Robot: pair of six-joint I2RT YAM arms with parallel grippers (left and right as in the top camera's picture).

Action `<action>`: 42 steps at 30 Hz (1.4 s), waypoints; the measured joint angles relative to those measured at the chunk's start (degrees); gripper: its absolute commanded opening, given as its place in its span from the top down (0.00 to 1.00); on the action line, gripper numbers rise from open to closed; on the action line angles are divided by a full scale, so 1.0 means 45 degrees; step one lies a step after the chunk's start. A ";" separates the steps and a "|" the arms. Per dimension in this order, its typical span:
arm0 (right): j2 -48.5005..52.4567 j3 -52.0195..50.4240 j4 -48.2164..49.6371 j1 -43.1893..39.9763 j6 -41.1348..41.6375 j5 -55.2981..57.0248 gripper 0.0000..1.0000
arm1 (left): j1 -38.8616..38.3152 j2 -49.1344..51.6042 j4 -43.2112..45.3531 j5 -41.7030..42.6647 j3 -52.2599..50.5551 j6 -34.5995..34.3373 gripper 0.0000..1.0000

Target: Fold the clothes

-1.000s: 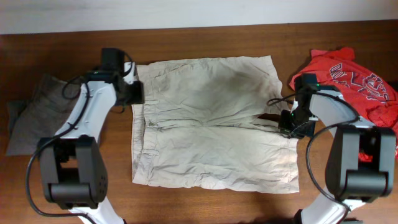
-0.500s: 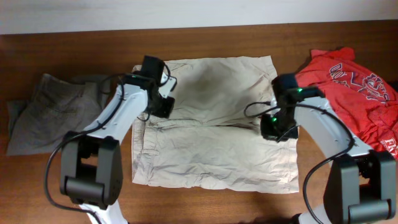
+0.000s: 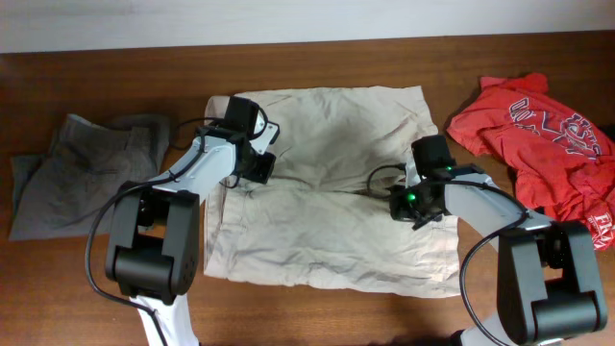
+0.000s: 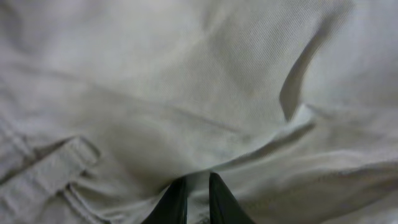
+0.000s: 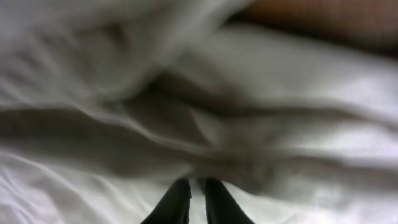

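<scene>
Red T-shirt (image 3: 543, 130) partly beyond the overhead's right edge; pale shorts (image 5: 280, 130) a blur at the right wrist.

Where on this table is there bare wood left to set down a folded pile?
The table is bare along the far edge behind the beige shorts and in a near strip before them. Crowded at both ends: grey shorts left, red T-shirt right, with only a narrow gap beside the shirt.
</scene>
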 measured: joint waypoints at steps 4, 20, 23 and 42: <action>0.0214 0.0010 0.1205 -0.0078 -0.0097 -0.0063 0.89 | 0.0019 0.0306 0.1423 0.0092 0.0063 -0.0010 0.82; 0.1088 0.4167 -0.1506 -0.1214 -0.1880 -0.0068 0.69 | 0.0806 0.1360 -0.1457 -0.0257 0.3779 -0.0335 0.64; 0.1059 0.5576 -0.3599 -0.1214 -0.2064 -0.0117 0.67 | 0.0894 0.1375 -0.3385 -0.0282 0.5236 -0.0340 0.66; 0.0826 0.1923 -0.5542 -0.1214 -0.1171 -0.0364 0.72 | -0.1219 0.1409 -0.5251 0.0782 0.4114 0.1098 0.84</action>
